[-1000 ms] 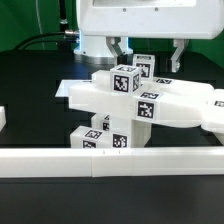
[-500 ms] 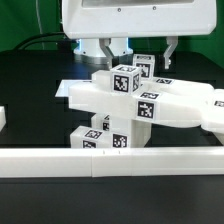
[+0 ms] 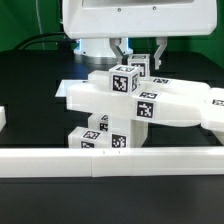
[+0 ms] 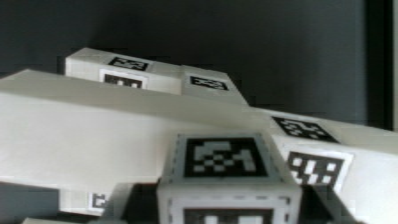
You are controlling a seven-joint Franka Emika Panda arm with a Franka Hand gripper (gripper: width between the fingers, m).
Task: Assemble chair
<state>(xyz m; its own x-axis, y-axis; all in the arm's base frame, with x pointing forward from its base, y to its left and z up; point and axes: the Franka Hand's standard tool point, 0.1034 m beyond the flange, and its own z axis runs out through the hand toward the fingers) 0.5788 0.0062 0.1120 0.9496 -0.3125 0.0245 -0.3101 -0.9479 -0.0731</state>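
Note:
The chair parts are glossy white tagged blocks stacked mid-table. A flat seat slab (image 3: 92, 98) lies across two short posts (image 3: 104, 132), and a long frame piece (image 3: 185, 104) reaches toward the exterior view's right. A tagged block (image 3: 125, 80) sits on top, with another tagged post (image 3: 143, 66) behind it. My gripper (image 3: 141, 52) hangs over that rear post with a finger on each side. In the wrist view the tagged post (image 4: 226, 160) fills the space between the dark fingers (image 4: 150, 205) of my gripper (image 4: 238, 206). The jaws look clamped, not open.
A long low white border rail (image 3: 110, 161) runs across the front of the black table. A short white rail end (image 3: 3, 118) sits at the exterior view's left edge. The arm's white body (image 3: 130, 20) hangs above the stack at the back.
The fingers have drawn inward from a wide spread to clamp the sides of the rear tagged post. The chair parts have shifted slightly to the exterior view's left.

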